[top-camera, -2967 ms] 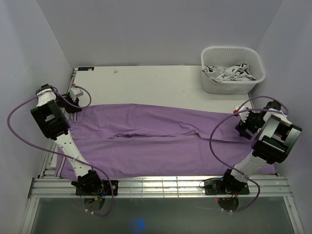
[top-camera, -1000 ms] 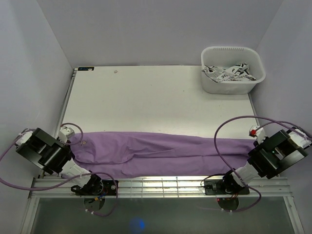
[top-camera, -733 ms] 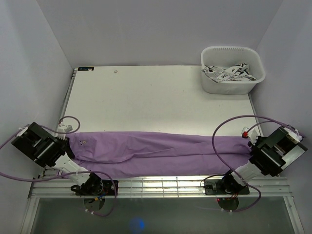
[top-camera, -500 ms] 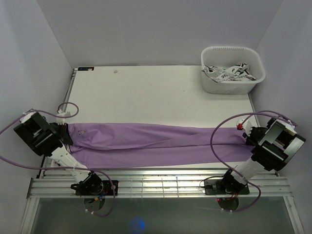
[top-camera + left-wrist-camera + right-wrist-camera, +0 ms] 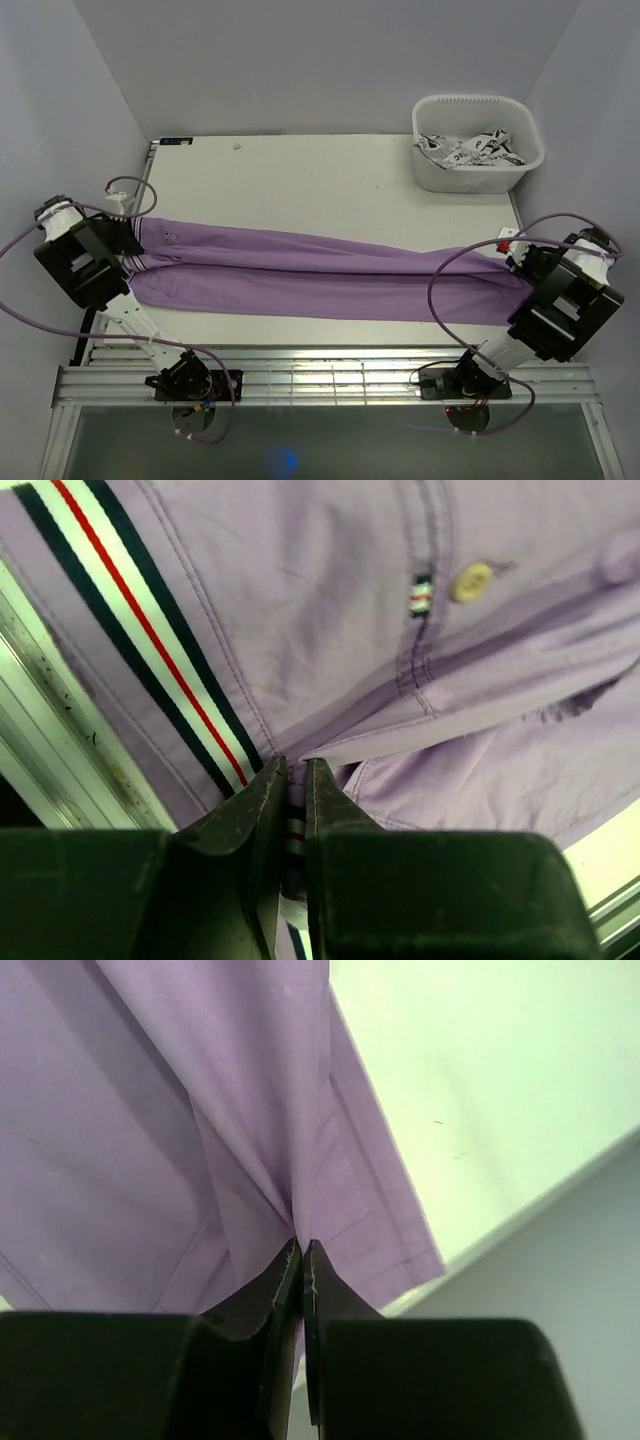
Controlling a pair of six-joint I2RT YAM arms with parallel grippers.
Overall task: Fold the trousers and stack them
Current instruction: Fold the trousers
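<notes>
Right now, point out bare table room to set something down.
Widest bare patch: the table between the trousers and its far edge, left of the white bin. A thin strip runs between the trousers and the near rail. Crowded: the bin's corner and both trouser ends, at the left arm and right arm.

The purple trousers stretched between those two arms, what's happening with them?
Two robot arms are holding the trousers by their ends. The left arm's fingers pinch the waistband, near the button; the right arm's fingers pinch the leg hems. The fabric lies as a long, narrow band stretched across the table, apparently folded lengthwise, leg over leg. A white bin with patterned cloth sits at the far right corner.
</notes>
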